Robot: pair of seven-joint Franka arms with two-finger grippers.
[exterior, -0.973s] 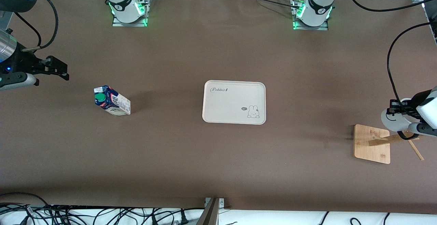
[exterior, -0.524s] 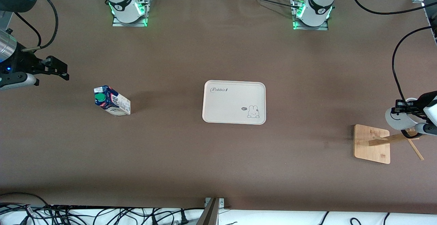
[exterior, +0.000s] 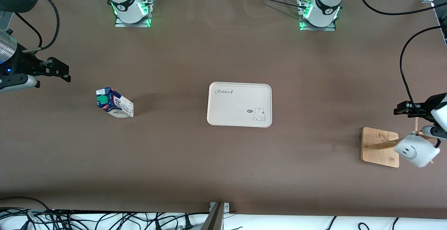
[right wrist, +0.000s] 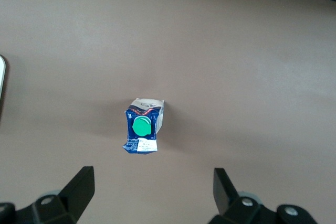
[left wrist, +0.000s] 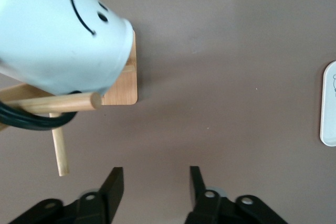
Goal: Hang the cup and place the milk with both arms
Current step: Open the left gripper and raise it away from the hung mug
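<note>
The cup (exterior: 416, 150) is seen hanging by its black loop handle on a peg of the wooden rack (exterior: 380, 147) at the left arm's end of the table, and the left gripper (left wrist: 153, 183) is held over the table beside the rack, its fingers apart and empty. The milk carton (exterior: 114, 103) is left upright toward the right arm's end, well apart from the cream tray (exterior: 239, 104) at mid-table. The right gripper (right wrist: 152, 186) is poised above the carton, jaws spread wide and holding nothing. The carton is judged light and slightly yielding, with smooth, possibly slippery walls; it is best taken across two flat walls below the green cap (right wrist: 142, 126). Open tabletop lies all around it, with nothing between carton and tray.
</note>
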